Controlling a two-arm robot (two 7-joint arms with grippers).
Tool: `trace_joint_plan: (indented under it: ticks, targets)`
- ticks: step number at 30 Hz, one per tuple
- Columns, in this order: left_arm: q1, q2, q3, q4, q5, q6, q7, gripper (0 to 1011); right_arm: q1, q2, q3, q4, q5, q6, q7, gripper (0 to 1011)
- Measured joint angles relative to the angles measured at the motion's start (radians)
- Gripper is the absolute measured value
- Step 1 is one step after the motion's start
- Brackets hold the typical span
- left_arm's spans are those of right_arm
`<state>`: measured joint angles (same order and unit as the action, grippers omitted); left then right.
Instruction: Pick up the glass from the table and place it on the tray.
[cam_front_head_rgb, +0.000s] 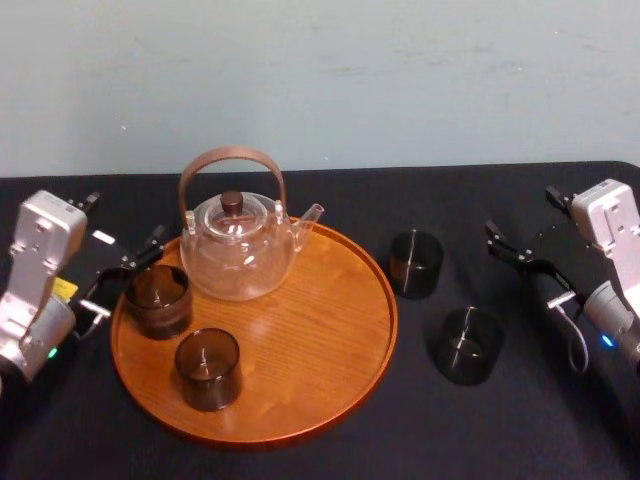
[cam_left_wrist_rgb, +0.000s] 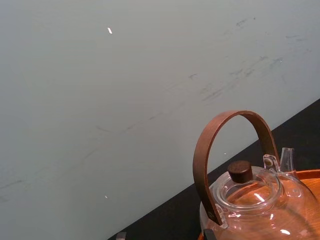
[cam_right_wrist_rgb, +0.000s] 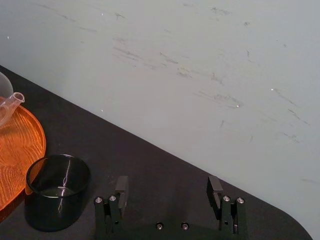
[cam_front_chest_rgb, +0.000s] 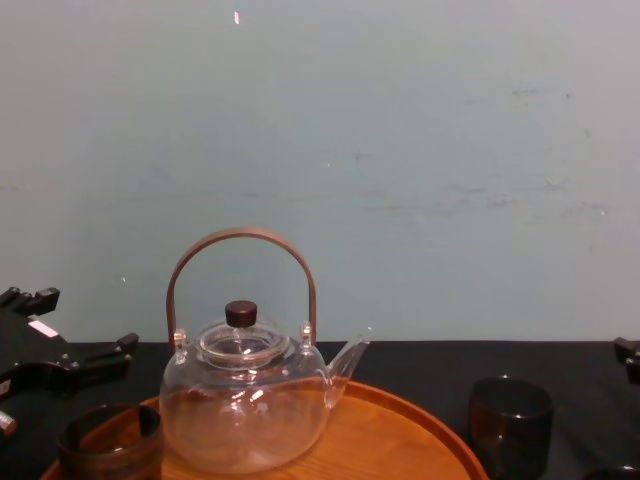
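Looking across the table (cam_front_head_rgb: 420, 195), I have the tray (cam_front_head_rgb: 330, 330) at centre with the teapot (cam_front_head_rgb: 237, 250) at its back. Two dark glasses are already on the wood: the rim glass (cam_front_head_rgb: 158, 299) at the left edge and the front glass (cam_front_head_rgb: 208, 368) nearer me.

Two more stand on the cloth, both to the right of the tray: the far glass (cam_front_head_rgb: 416, 264) just beside the rim and the near glass (cam_front_head_rgb: 468, 345) closer to me. Both are upright, mouths up, so their long axis is vertical and a grasp from the side suits them.

My right gripper (cam_front_head_rgb: 522, 265) hangs further right with its jaws spread wide and nothing in them. Both table glasses lie toward the tray from it, so I judge this arm the nearer one for the pick. My left gripper (cam_front_head_rgb: 130, 270) sits at the tray's left edge, jaws apart, close by the rim glass; I cannot tell whether it touches.

The head view gives me the layout of both table glasses. The right wrist view adds that the far glass lies off to one side of the fingers (cam_right_wrist_rgb: 121, 186), not between them, so the hand must shift sideways before advancing. The chest view confirms from the side that this glass stands straight.
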<state>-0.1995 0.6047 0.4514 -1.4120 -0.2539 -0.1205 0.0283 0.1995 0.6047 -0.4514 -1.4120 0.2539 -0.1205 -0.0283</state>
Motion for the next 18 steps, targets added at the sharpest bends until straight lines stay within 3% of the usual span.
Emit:
trace_joint_plan:
  ticks: [18]
  targets:
    - [0.000,0.000,0.000,0.000,0.000,0.000,0.000,1001,0.000,0.000,0.000,0.000,0.000,0.000,0.000,1002]
